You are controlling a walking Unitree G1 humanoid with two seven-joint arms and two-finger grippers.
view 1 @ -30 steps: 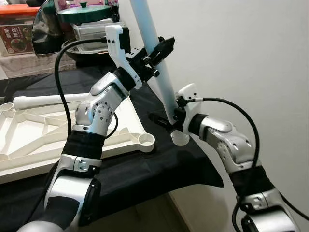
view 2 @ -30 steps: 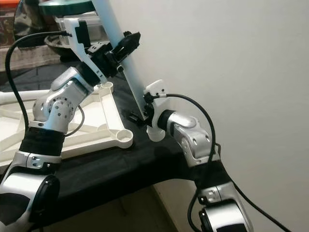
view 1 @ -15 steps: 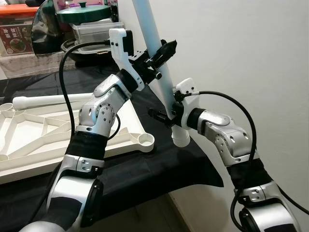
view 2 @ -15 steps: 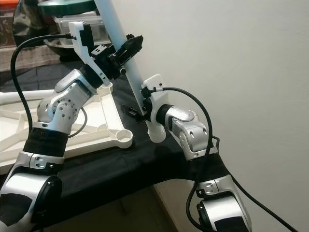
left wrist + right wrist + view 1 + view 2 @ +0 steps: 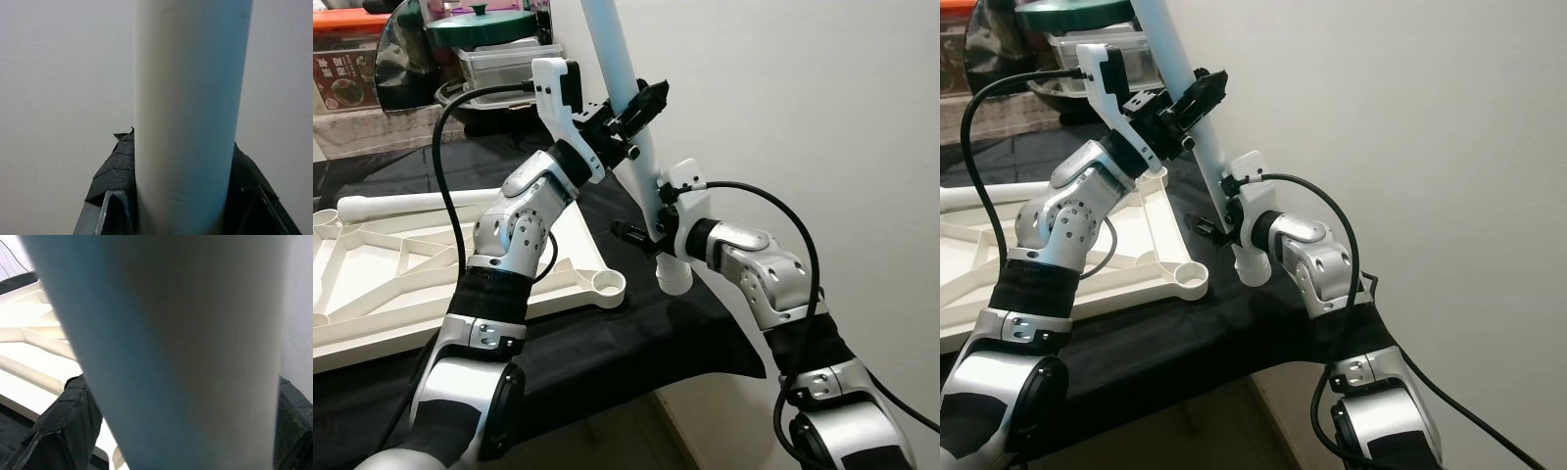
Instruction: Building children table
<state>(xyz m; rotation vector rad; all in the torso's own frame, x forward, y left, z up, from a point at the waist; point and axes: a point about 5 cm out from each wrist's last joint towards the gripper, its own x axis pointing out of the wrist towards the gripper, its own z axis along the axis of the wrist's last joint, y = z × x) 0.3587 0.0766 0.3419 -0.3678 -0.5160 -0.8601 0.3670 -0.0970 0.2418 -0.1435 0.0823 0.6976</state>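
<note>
Past the tabletop's (image 5: 401,284) corner, both claws, left (image 5: 641,103) and right (image 5: 641,235), pinch the leg (image 5: 628,117).

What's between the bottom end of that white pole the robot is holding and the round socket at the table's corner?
In the left eye view, only bare black cloth lies between the pole end and the socket.

Smooth white plastic table leg (image 5: 623,83); matt black cloth (image 5: 607,343).
</note>
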